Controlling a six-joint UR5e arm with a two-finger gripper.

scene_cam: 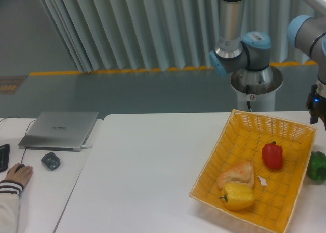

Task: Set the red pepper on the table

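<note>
The red pepper (272, 155) stands upright inside the yellow basket (239, 133), toward its right side, stem up. The basket rests on the white table (153, 166) at the right. My gripper (315, 112) is at the frame's right edge, above and behind the basket's far right corner, well apart from the red pepper. Only part of the gripper shows and its fingers are cut off by the frame edge, so its state is unclear.
A yellow pepper (238, 195) and a bread roll (237, 173) lie in the basket's near part. A green pepper (317, 165) sits on the table right of the basket. The adjoining desk holds a grey laptop (61, 128), a small dark object (50, 160) and a person's hand (18, 174) on a mouse.
</note>
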